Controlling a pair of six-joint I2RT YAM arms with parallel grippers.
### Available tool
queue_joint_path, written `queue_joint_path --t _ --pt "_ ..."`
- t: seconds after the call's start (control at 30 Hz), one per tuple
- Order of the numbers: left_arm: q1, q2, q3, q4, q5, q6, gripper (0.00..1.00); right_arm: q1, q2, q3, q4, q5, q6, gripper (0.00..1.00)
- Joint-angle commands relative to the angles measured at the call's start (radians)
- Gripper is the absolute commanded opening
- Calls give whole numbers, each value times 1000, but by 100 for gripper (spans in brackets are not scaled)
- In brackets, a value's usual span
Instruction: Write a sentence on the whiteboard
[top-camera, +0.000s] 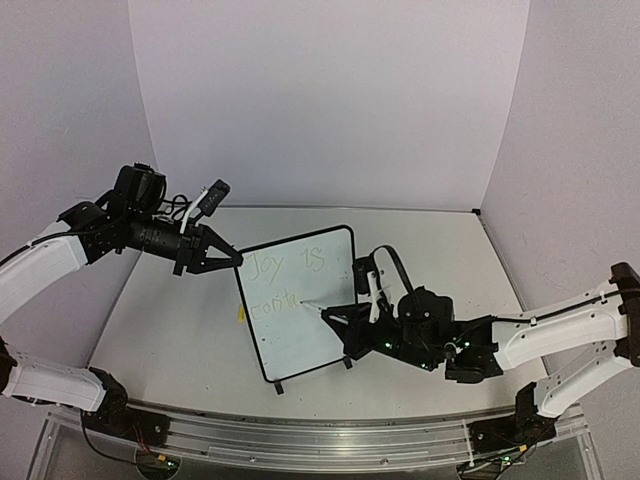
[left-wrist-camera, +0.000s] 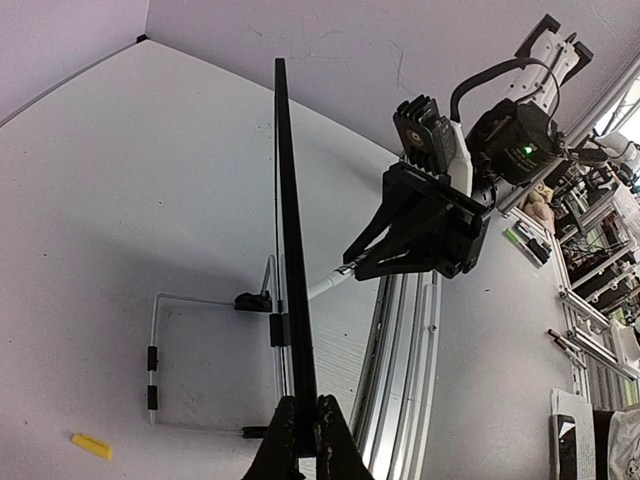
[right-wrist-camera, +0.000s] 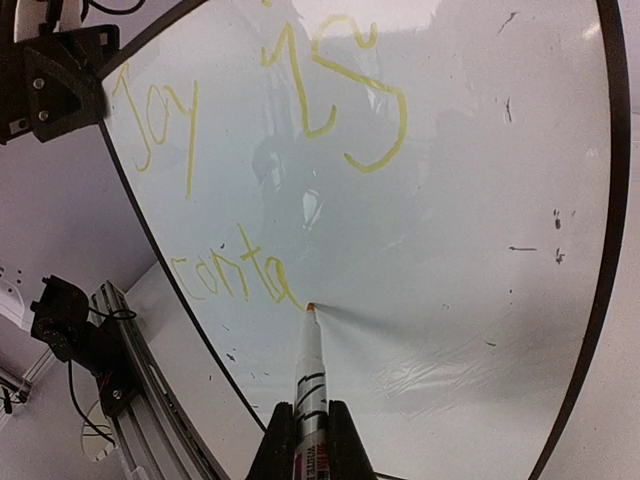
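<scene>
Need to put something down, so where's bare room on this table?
Bare table lies right of the whiteboard and behind it along the back wall. Left of it is open except a small yellow piece. Crowded: the board's front, where the right gripper holds the marker, and its upper left edge, clamped by the left gripper.

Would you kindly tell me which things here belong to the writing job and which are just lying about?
Job in hand: whiteboard; unfinished sentence, "Joy is conta"; marker, gripped by the right end effector; left end effector, clamped on the board's edge.
Lying about: small yellow piece on the table.
</scene>
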Motion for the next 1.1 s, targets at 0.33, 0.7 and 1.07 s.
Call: queue_joint_path --t 0.33,0.7,1.07 --pt "-6 -9 -9 -14 16 1 0 -76 -171 -65 10 -201 -44 0" --pt "-6 -7 -9 -16 7 2 0 -247 -237 -130 50 -505 -39 0" --pt "-6 2 -8 -19 6 4 0 -253 -125 -83 123 -560 -49 0"
